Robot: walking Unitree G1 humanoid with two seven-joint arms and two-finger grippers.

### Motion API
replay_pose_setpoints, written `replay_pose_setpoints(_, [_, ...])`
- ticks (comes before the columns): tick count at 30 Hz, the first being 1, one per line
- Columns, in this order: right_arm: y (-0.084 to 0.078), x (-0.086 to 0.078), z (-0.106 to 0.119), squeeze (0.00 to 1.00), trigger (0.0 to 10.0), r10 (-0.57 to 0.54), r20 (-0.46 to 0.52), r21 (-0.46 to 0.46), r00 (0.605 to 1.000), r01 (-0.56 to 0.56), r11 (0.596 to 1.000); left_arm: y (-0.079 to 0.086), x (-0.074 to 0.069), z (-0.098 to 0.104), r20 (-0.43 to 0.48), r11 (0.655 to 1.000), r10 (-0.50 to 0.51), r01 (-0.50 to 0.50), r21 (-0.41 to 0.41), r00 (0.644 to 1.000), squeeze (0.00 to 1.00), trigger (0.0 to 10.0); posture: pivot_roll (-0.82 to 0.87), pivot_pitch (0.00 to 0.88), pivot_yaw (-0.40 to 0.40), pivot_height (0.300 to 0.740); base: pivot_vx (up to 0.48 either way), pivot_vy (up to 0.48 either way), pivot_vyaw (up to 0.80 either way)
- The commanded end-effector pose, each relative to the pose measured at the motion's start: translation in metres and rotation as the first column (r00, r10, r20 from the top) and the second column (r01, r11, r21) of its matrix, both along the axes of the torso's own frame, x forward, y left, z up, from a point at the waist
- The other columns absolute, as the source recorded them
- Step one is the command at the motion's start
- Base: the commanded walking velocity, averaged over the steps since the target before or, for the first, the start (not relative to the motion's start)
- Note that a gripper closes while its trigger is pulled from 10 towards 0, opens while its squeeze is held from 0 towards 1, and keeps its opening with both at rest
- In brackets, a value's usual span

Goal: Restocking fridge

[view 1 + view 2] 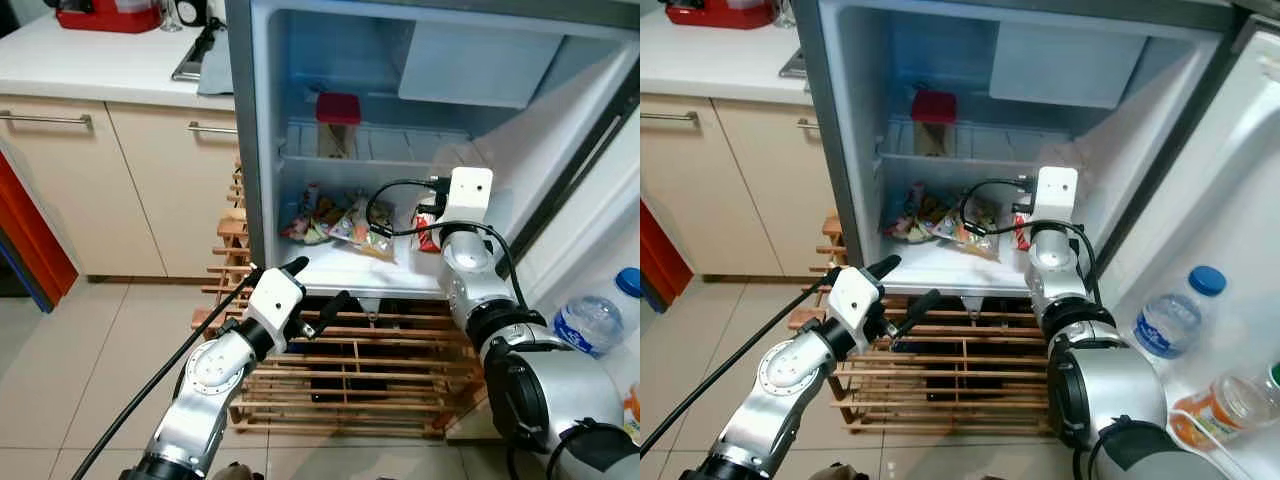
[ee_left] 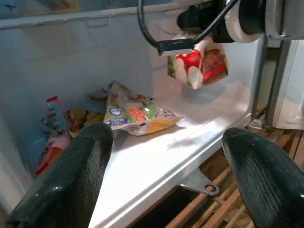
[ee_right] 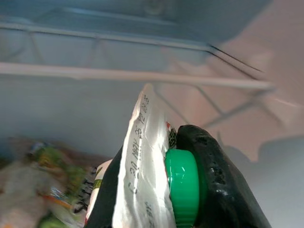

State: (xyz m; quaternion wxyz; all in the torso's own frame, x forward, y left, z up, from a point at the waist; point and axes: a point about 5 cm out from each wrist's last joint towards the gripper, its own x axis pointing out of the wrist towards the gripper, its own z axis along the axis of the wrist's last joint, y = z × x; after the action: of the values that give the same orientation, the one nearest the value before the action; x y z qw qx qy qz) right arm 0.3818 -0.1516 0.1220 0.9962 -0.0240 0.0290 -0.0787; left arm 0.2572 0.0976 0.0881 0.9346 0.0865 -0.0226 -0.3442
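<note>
1. The right arm is reaching forward into the open fridge (image 1: 262,150), its wrist lying almost level above the white bottom shelf (image 1: 350,272).
2. The right gripper (image 3: 156,190) is clamping its two black fingers (image 3: 213,180) on a carton (image 2: 199,66) with a green cap (image 3: 183,187), holding it just above the right end of that shelf.
3. The left gripper (image 1: 318,286) is hovering in front of the shelf's front edge, fingers spread wide and gripping nothing.
4. Several snack bags (image 1: 335,222) are lying in a loose pile at the back left of the shelf, near the carton but apart from it.
5. A red-lidded container (image 1: 338,122) is sitting on the wire rack above.
6. A wooden rack (image 1: 350,370) is standing below the fridge, behind the left arm.
7. A water bottle (image 1: 1172,315) and an orange bottle (image 1: 1220,408) are resting in the open door beside the right arm.
</note>
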Motion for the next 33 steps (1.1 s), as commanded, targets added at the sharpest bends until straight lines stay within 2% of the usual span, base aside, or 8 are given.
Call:
replay_pose_setpoints(1, [0.003,-0.003,-0.004,0.0,0.0,0.013,0.003,0.002,1.0,-0.013,1.0,-0.002,0.0,0.004,0.018,1.0,-0.006,0.006,0.014,1.0,0.0,10.0,0.11,0.0,-0.075,0.74,0.0,0.0,0.0])
replay_pose_setpoints(5, [0.008,-0.006,-0.013,0.0,0.0,0.03,-0.045,0.046,0.999,-0.027,0.999,-0.002,-0.005,0.003,0.01,1.0,-0.013,0.013,0.027,1.0,0.0,10.0,0.11,0.001,-0.064,0.74,0.0,0.0,0.0])
replay_pose_setpoints(10, [0.013,-0.006,-0.02,0.0,0.0,0.038,-0.107,0.102,0.994,-0.026,0.994,0.003,-0.016,-0.002,-0.013,0.998,-0.004,0.004,0.057,1.0,0.0,10.0,0.13,0.052,-0.053,0.74,0.0,0.0,0.0])
replay_pose_setpoints(16, [0.014,-0.006,-0.02,0.0,0.0,0.009,-0.112,0.105,0.994,0.003,0.994,0.007,-0.029,-0.001,-0.025,0.998,0.012,-0.011,0.058,1.0,0.0,10.0,0.14,0.114,-0.053,0.74,0.0,0.0,0.0])
replay_pose_setpoints(18, [0.011,-0.005,-0.017,0.0,0.0,-0.016,-0.095,0.072,0.995,0.023,0.997,0.008,-0.035,0.0,-0.031,0.998,0.024,-0.022,0.053,0.999,0.0,10.0,0.15,0.143,-0.052,0.74,0.0,0.0,0.0])
replay_pose_setpoints(25, [-0.006,-0.002,-0.002,0.0,0.0,-0.103,-0.006,-0.146,0.995,0.101,0.984,0.008,-0.053,0.0,-0.068,0.998,0.039,-0.036,0.046,0.997,0.0,10.0,0.16,0.187,-0.05,0.74,0.0,0.0,0.0])
replay_pose_setpoints(28, [-0.008,-0.002,-0.001,0.0,0.0,-0.109,0.001,-0.159,0.994,0.108,0.981,0.009,-0.055,0.0,-0.071,0.998,0.041,-0.038,0.046,0.997,0.0,10.0,0.16,0.191,-0.05,0.74,0.0,0.0,0.0])
replay_pose_setpoints(33, [-0.014,0.001,0.008,0.0,0.0,-0.11,0.052,-0.238,0.993,0.119,0.964,0.01,-0.059,0.003,-0.077,0.998,0.051,-0.048,0.05,0.996,0.0,10.0,0.18,0.211,-0.048,0.74,0.0,0.0,0.0])
